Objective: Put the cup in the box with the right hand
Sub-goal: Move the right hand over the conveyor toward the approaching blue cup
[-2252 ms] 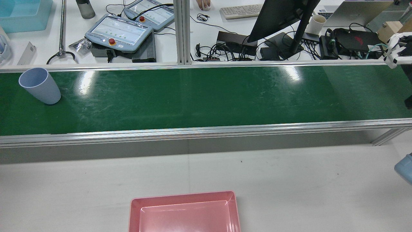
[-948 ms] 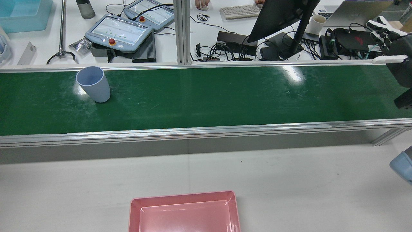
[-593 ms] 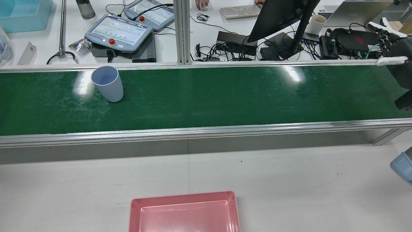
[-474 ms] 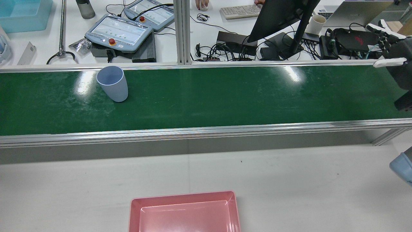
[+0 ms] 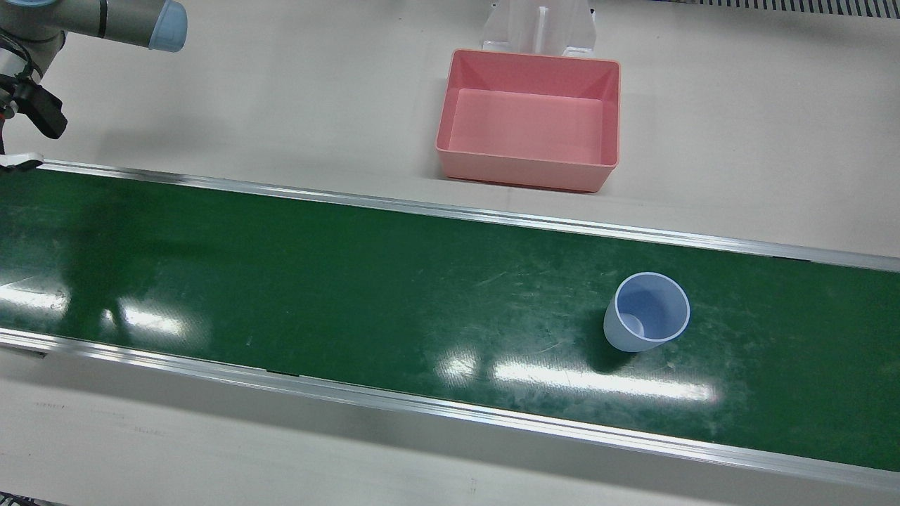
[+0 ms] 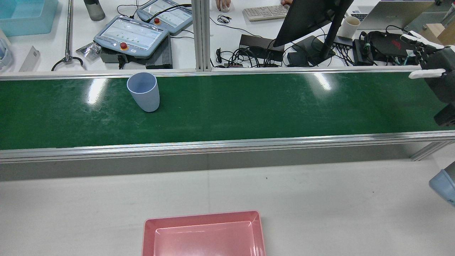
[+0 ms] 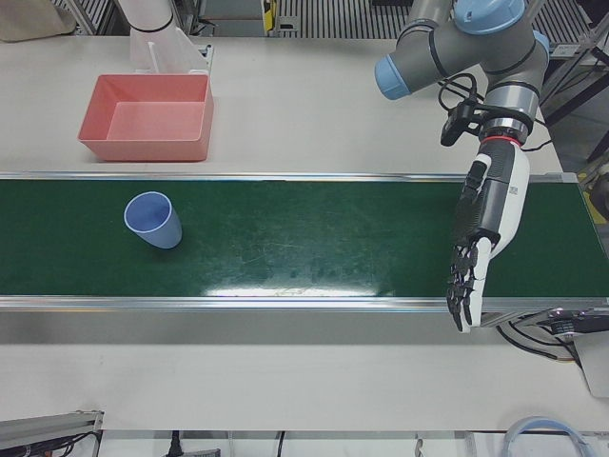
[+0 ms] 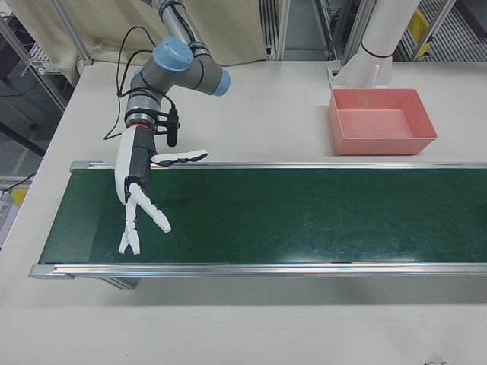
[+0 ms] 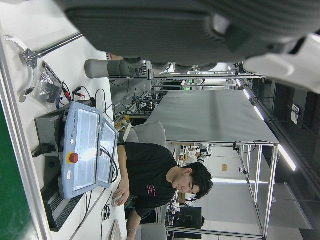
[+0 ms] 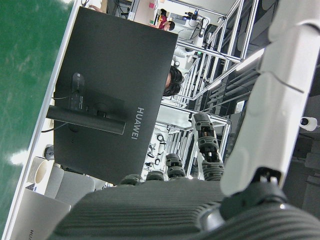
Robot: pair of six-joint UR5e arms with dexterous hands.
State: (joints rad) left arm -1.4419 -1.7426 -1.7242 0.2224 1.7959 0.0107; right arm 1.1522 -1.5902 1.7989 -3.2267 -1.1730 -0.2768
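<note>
An empty blue cup (image 5: 647, 312) stands upright on the green surface (image 5: 351, 281), lower right of the front view. The pink box (image 5: 529, 119) at upper centre holds nothing. The right hand (image 8: 141, 194) hangs with fingers (image 8: 125, 239) released; the left hand (image 7: 481, 238) likewise grasps nothing.

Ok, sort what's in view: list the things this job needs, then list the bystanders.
Needed:
blue cup, upright on the green conveyor belt
pink box
right hand, open

Bystanders:
left hand, open
teach pendants
black monitor
keyboard
</note>
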